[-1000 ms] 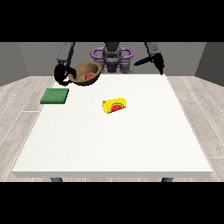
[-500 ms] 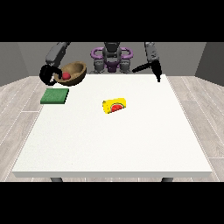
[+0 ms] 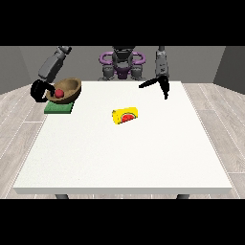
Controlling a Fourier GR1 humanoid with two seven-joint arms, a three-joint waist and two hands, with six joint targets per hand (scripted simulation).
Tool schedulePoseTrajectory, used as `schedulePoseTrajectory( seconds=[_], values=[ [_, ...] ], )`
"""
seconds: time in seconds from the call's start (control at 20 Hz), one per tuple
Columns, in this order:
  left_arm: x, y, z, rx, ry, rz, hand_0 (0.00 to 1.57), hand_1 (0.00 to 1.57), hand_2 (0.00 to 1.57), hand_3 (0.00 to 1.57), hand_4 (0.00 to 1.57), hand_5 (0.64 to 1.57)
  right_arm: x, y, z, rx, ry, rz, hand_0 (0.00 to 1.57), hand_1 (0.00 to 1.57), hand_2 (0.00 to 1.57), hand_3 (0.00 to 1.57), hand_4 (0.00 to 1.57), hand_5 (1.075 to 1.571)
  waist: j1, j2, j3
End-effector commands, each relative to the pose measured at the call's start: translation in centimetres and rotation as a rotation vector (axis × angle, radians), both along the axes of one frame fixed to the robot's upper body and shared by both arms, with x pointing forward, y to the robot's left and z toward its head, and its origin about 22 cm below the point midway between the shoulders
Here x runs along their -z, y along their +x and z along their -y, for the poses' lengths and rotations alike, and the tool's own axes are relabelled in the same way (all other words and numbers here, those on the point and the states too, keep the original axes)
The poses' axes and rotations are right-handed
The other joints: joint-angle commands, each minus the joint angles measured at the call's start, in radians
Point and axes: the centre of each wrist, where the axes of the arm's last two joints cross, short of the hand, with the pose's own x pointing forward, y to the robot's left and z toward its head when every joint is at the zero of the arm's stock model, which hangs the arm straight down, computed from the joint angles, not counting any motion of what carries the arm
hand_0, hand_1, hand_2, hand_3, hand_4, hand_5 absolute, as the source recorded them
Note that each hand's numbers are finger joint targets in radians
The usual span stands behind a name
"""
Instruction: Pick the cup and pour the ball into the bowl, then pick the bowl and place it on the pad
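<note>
On the white worktop (image 3: 122, 153), the hand at the view's left (image 3: 39, 91) had its fingers clamped on the wooden bowl (image 3: 67, 89), holding the red ball (image 3: 59, 93), tilted over the green pad (image 3: 59, 108) at upper left, seemingly for set-down, while the hand at the view's right (image 3: 160, 84) hung idle, fingers apart, behind and to the right of the yellow cup (image 3: 125, 115) lying mid-frame.

No words, numbers or brand marks can be read anywhere. The yellow cup (image 3: 125, 116) lying on the tabletop (image 3: 124, 158) bears only a watermelon-slice picture, without lettering.
</note>
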Motion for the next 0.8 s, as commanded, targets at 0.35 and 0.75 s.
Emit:
schedulePoseTrajectory(
  seconds=[0.35,0.75],
  values=[
    [-5.9,-2.3,1.0,-0.006,0.015,0.163,0.00,0.00,0.00,0.00,0.00,1.564,-3.1,-1.8,4.8,0.052,-0.105,0.142,1.57,1.57,1.57,0.00,1.04,1.569,0.010,0.155,0.0006],
    [-6.0,-4.1,1.9,-0.016,-0.011,0.128,0.00,0.00,0.00,0.00,0.00,1.565,-3.0,-1.5,4.8,0.036,-0.024,0.125,1.57,1.57,1.57,0.00,0.84,1.569,-0.018,0.105,-0.0001]
  ],
)
